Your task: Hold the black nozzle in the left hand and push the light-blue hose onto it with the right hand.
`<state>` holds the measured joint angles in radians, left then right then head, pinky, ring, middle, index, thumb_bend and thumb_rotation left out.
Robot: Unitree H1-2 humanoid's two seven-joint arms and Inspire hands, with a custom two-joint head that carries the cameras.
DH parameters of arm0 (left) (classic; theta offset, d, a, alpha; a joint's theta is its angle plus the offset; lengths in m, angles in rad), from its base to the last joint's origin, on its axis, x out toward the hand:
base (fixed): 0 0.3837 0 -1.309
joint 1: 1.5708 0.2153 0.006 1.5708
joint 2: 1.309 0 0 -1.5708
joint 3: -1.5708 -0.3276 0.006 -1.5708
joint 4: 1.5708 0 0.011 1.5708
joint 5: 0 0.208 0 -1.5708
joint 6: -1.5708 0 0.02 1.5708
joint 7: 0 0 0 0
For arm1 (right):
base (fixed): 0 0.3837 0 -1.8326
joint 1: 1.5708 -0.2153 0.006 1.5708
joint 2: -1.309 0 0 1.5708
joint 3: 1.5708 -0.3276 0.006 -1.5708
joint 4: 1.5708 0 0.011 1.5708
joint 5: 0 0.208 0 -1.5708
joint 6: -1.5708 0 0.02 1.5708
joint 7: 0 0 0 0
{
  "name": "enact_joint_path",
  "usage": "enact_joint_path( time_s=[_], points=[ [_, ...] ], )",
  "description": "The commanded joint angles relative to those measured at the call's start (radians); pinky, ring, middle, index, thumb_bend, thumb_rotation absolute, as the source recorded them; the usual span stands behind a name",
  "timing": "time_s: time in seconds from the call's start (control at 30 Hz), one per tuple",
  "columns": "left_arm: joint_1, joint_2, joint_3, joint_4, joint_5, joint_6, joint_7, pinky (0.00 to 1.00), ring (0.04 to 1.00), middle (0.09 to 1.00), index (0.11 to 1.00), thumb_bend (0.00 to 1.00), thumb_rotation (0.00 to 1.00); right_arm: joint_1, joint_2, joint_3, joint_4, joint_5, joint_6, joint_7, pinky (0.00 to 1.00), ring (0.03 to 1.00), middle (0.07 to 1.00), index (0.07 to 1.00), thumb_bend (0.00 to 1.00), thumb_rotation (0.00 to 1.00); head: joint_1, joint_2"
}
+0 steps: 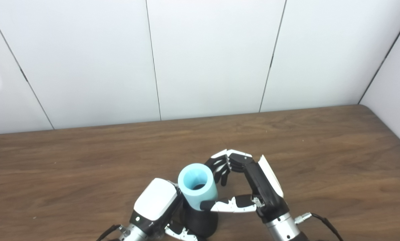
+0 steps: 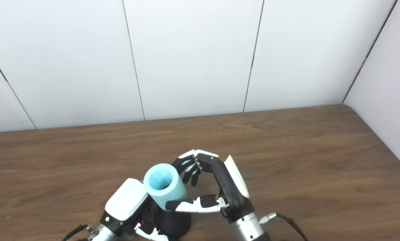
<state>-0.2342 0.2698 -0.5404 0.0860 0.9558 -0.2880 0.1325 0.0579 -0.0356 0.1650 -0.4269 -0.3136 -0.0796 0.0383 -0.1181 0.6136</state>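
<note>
The light-blue hose [image 1: 197, 186] is seen seated, tilted, on top of the black nozzle [image 1: 201, 222], near the front edge of the desk [image 1: 320, 150]. The hose is gripped by the right hand [image 1: 243, 187], fingers behind it and thumb pressed on its front. The nozzle is clasped low at its left by the left hand [image 1: 156, 204], though the fingers are largely hidden (the grip is judged, not plainly seen). For the push to go well, the hose should be brought in line with the nozzle's axis before force is applied, and the nozzle held steady against it. One hose, one nozzle and two hands are counted.
</note>
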Motion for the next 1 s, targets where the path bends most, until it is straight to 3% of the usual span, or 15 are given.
enact_joint_path(
  time_s=[0.0,0.77,0.9,0.97],
  points=[
    [0.051,-0.006,-0.035,0.039,0.007,-0.015,-0.016,0.13,0.166,0.471,0.480,0.52,0.00,-0.012,0.008,-0.010,-0.003,0.015,-0.002,-0.006,0.25,0.374,0.471,0.548,0.51,0.00,-0.002,0.001],
    [0.049,-0.005,-0.034,0.046,0.008,-0.017,-0.010,0.13,0.167,0.471,0.480,0.52,0.00,-0.014,0.002,-0.017,-0.001,0.036,-0.014,0.000,0.28,0.403,0.479,0.530,0.51,0.00,-0.004,-0.002],
    [0.049,-0.005,-0.033,0.045,0.002,-0.015,-0.017,0.13,0.166,0.471,0.480,0.52,0.00,-0.016,-0.016,-0.009,-0.003,0.062,0.021,0.035,0.31,0.427,0.478,0.505,0.52,0.00,-0.005,-0.001],
    [0.049,-0.005,-0.033,0.047,0.002,-0.016,-0.014,0.14,0.176,0.471,0.480,0.52,0.00,-0.020,-0.029,-0.003,-0.007,0.070,0.048,0.059,0.32,0.366,0.451,0.499,0.53,0.01,-0.005,-0.001]
  ],
)
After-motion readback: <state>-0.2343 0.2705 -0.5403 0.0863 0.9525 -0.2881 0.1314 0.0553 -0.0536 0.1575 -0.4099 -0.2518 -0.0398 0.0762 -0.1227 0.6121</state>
